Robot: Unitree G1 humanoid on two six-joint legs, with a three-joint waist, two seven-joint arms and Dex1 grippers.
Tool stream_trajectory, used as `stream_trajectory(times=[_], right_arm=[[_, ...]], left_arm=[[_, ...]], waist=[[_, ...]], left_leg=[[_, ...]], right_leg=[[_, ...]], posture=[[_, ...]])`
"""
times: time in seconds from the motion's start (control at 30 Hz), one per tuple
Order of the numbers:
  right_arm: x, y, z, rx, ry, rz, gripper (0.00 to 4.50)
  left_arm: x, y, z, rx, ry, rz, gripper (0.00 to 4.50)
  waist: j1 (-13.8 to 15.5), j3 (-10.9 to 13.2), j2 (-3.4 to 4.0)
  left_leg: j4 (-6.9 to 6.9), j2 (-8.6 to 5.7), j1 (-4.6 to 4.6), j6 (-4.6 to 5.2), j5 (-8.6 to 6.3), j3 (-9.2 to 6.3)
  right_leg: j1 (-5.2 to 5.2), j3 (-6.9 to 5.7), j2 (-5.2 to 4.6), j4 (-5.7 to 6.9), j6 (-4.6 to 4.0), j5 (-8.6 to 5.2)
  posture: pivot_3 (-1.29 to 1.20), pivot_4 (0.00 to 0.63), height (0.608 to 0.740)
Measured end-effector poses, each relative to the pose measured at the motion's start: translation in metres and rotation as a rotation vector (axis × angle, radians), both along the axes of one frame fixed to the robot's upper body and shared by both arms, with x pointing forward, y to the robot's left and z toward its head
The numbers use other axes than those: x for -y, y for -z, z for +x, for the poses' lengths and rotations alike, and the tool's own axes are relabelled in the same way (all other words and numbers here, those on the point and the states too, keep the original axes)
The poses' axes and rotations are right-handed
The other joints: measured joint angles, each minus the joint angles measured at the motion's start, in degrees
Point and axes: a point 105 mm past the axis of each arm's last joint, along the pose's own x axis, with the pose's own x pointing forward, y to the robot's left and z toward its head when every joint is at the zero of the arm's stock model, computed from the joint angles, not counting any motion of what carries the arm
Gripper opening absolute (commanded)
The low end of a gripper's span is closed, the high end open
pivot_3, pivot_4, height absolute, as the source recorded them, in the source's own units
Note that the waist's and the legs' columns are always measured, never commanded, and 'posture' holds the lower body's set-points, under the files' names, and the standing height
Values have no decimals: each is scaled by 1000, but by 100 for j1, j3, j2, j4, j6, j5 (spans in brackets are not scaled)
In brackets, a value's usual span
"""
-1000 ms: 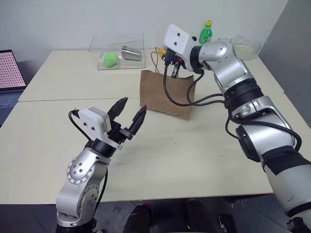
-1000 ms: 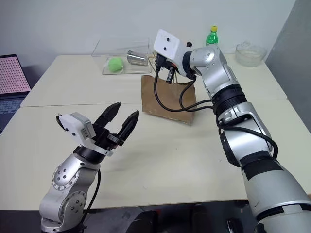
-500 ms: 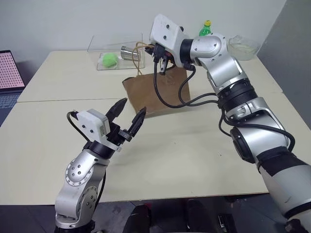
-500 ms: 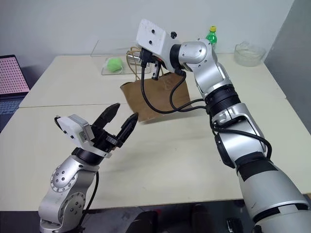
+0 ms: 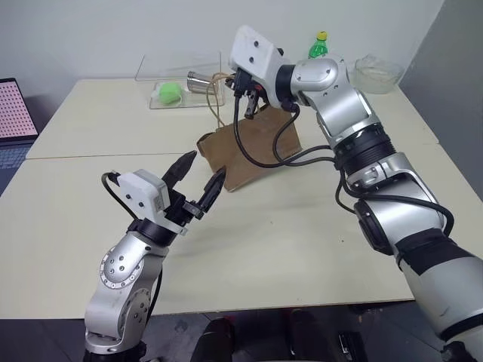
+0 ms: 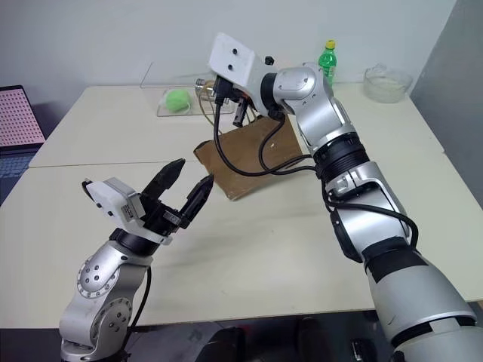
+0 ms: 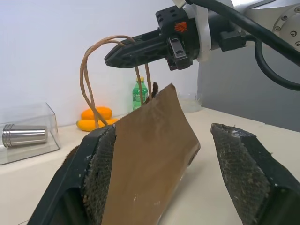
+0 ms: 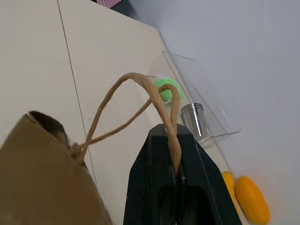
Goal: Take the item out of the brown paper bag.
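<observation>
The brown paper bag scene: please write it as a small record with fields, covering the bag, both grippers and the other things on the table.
bag: brown paper bag, tilted, hanging by its cord handles, lower edge on the table
right gripper: right gripper shut on the cord handles, above the bag
left gripper: left gripper open, in front of the bag, holding nothing
item: cannot be seen in the bag
clear tray: clear tray behind the bag, with a green ball and a metal cup
also: green bottle, glass bowl, orange fruit
</observation>
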Motion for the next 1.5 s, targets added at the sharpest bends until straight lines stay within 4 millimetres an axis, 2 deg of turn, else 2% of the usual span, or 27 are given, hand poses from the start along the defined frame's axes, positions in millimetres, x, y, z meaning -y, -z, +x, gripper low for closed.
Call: stream_trajectory(times=[0.27, 0.6, 0.8, 1.17, 1.5], right_arm=[[-1, 7, -1, -45, 12, -14, 24], [10, 6, 5, -67, 71, 5, 24], [17, 16, 8, -99, 107, 5, 24], [20, 27, -1, -135, 80, -35, 24], [23, 25, -2, -111, 81, -57, 24]], left_arm=[[2, -2, 2, 11, 15, 8, 3399], [3, -2, 10, 11, 23, 12, 3399], [3, 1, 11, 17, 32, 13, 3399], [3, 4, 12, 22, 44, 13, 3399], [5, 7, 13, 19, 55, 16, 3399]], waist=[[1, 0, 0], [-1, 0, 0], [-1, 0, 0], [-4, 0, 0], [-4, -1, -1]], left_leg=[[1, -1, 0, 1, 0, -1], [1, 0, 1, 1, 0, 0], [1, 0, 0, 1, 0, 0], [3, 0, 0, 1, 0, -1], [5, 0, 0, 1, 0, -1]], right_leg=[[0, -1, 0, 1, 0, 0], [0, 0, 0, 2, 0, 0], [0, -1, 0, 2, 0, 0], [0, -1, 0, 3, 0, 0], [0, -1, 0, 3, 0, 1]], posture=[[0, 150, 740], [0, 150, 740], [0, 150, 740], [0, 150, 740], [0, 150, 740]])
